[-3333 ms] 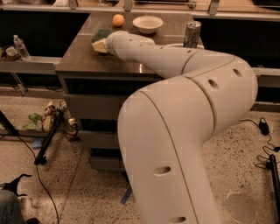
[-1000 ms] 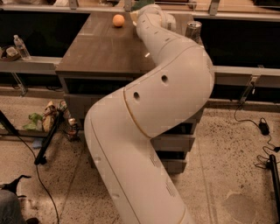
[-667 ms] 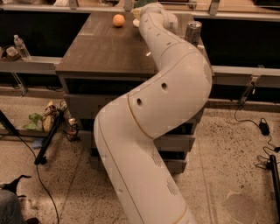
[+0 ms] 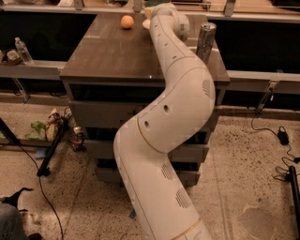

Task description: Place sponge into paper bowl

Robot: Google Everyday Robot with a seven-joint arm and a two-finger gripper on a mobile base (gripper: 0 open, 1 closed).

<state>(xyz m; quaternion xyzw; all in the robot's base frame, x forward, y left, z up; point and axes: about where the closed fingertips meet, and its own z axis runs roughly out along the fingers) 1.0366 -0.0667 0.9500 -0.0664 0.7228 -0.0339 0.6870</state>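
My arm reaches across the dark wooden table to its far edge. My gripper is at the arm's end, up at the top of the camera view, mostly hidden behind the white wrist. A sliver of white to the left of the wrist looks like the rim of the paper bowl; the rest of the bowl is covered by the arm. The gripper is over or just beside the bowl. The sponge does not show clearly; a small greenish patch sits at the gripper's tip, too hidden to name.
A round orange fruit lies on the table left of the arm. A silver drink can stands right of the arm. A water bottle stands on a low shelf at left. Cables and clutter lie on the floor.
The arm has swung from the table's left side, where the sponge lay, to the back middle and now covers the bowl. The sponge no longer lies at its earlier spot.
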